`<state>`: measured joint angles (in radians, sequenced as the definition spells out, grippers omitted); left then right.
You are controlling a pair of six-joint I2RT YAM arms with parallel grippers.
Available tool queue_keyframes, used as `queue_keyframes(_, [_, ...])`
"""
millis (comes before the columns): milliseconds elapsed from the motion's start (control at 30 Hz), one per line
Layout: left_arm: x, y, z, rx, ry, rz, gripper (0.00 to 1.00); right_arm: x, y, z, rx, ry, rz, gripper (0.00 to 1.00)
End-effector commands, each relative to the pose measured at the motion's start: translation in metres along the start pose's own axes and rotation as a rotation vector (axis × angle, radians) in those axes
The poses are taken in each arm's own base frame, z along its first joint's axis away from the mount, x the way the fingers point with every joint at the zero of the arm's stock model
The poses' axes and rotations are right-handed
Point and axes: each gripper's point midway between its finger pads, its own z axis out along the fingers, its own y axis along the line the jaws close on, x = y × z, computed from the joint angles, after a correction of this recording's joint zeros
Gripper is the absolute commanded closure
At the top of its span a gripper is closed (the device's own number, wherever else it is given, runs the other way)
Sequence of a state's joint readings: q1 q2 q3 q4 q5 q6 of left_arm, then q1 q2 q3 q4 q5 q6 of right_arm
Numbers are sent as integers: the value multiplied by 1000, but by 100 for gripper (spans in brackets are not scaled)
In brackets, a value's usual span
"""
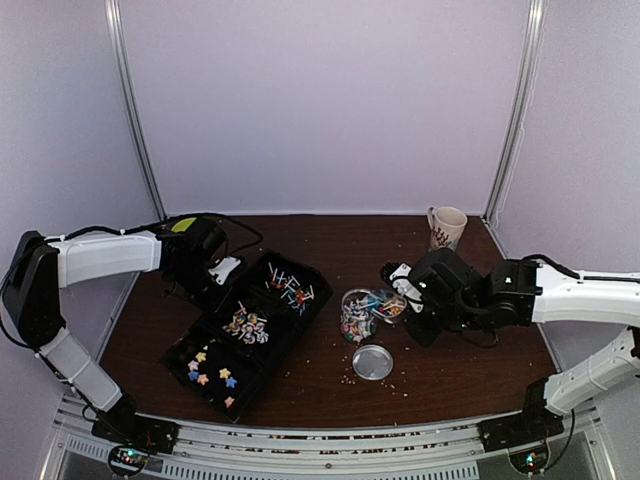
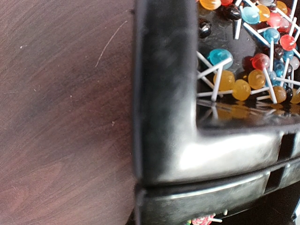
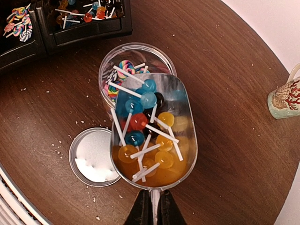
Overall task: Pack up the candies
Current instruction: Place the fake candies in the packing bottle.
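Observation:
My right gripper (image 3: 153, 206) is shut on the thin handle of a clear scoop (image 3: 185, 140). The scoop is full of candies (image 3: 140, 122): blue, red and orange ball lollipops on white sticks. Its front lip rests over the open clear jar (image 3: 117, 54), which holds more candies, among them swirl lollipops. In the top view the scoop (image 1: 390, 304) is at the jar (image 1: 356, 316). My left gripper (image 1: 218, 268) is at the left long side of the black tray (image 1: 262, 362). The left wrist view shows part of that tray side, ball lollipops (image 2: 241, 89) and the wooden table top, no fingers.
The tray has three compartments: ball lollipops (image 1: 290, 290), swirl lollipops (image 1: 247, 325), star sweets (image 1: 210, 370). The jar's round lid (image 1: 372, 362) lies on the table in front of the jar. A patterned mug (image 1: 446, 227) stands at the back right. Pale crumbs are scattered on the wood.

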<state>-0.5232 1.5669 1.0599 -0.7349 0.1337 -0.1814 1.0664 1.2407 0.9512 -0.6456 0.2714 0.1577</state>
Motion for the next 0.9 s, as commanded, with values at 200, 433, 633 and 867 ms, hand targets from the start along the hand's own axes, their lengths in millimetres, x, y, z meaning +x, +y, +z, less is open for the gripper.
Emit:
queue_keyframes(200, [-32, -8, -27, 40, -138, 3, 100, -6, -3, -11, 18, 69, -32, 100])
queue_keyframes(433, [-32, -8, -26, 40, -137, 3, 100, -2, -2, -15, 11, 116, -71, 100])
queue_keyframes(633, [-32, -8, -26, 41, -134, 3, 100, 1, 0, -16, 4, 141, -90, 100])
queue_keyframes(867, [-32, -9, -27, 43, -137, 4, 100, 2, 1, -20, 3, 175, -118, 100])
